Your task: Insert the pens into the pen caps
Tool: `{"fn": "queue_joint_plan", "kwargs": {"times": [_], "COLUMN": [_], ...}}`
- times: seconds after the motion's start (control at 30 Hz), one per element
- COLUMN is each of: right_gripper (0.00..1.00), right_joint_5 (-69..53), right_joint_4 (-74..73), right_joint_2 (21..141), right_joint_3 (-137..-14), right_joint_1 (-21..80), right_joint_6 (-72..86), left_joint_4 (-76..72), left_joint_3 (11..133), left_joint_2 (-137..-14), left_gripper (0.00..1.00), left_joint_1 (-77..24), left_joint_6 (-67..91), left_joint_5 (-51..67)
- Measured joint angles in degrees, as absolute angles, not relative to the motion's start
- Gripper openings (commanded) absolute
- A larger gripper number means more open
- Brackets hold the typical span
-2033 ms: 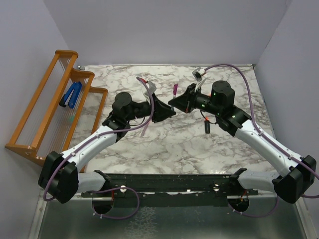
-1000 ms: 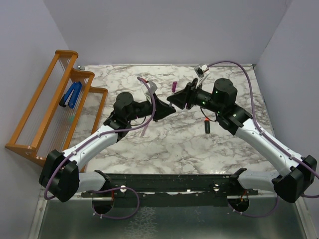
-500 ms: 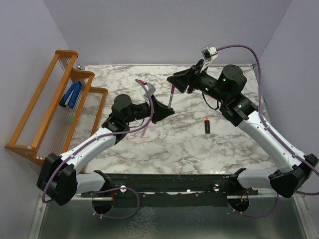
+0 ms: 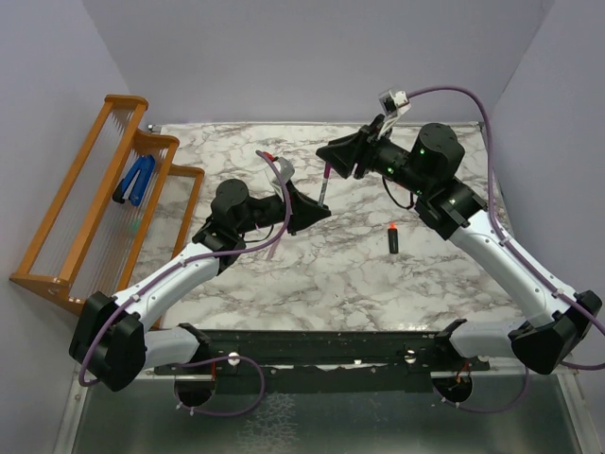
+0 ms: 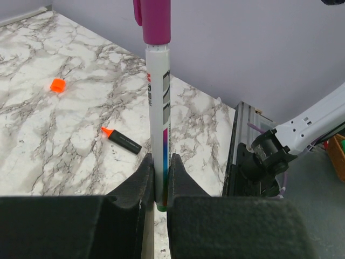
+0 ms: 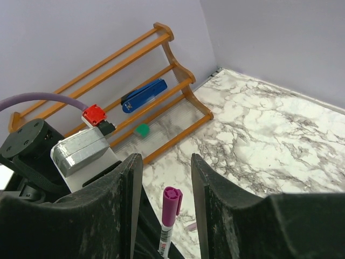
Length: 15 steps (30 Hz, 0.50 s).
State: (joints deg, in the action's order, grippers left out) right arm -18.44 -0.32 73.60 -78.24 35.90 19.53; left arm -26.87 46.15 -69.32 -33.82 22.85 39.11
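Observation:
My left gripper (image 4: pixel 315 212) is shut on the lower end of the white-grey pen (image 5: pixel 159 135) and holds it upright (image 4: pixel 323 194). The magenta-purple cap (image 5: pixel 155 21) sits on the pen's top end. My right gripper (image 4: pixel 328 154) is open just above and behind the cap; in the right wrist view the cap (image 6: pixel 171 204) stands between my spread fingers, touching neither. The black marker (image 4: pixel 392 238) with its orange-red tip lies on the marble, and also shows in the left wrist view (image 5: pixel 123 141). The orange cap (image 5: pixel 57 84) lies beyond it. A dull pink pen (image 4: pixel 273 244) lies by my left arm.
A wooden rack (image 4: pixel 95 189) stands at the left edge with the blue clip (image 4: pixel 135 180) and a small green piece (image 6: pixel 142 129) on it. A small pale pink piece (image 6: pixel 190 227) lies on the marble beside my right finger. Grey walls enclose the table.
My right gripper has let go of the pen's white body below the magenta cap, opened, and risen back toward the far side. The cap stays on the white pen, which my left gripper still holds.

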Motion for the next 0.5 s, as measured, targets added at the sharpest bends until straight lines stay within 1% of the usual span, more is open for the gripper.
{"fn": "queue_joint_plan", "kwargs": {"times": [0.27,0.37,0.5], "right_gripper": [0.45,0.4,0.27], "right_joint_5": [-18.6,-18.8,-19.0], "right_joint_4": [-0.6,-0.7,-0.7], "right_joint_2": [73.7,73.8,73.9], "right_joint_3": [-76.2,-76.1,-76.1], "right_joint_1": [35.9,35.9,35.9], "right_joint_6": [19.6,19.6,19.5], "left_joint_4": [-26.9,-26.9,-26.9], "left_joint_3": [46.2,46.2,46.2], "left_joint_2": [-69.3,-69.3,-69.3], "left_gripper": [0.0,0.0,0.0], "left_joint_1": [-33.8,-33.8,-33.8], "left_joint_6": [22.8,22.8,22.8], "left_joint_5": [39.0,39.0,39.0]}}
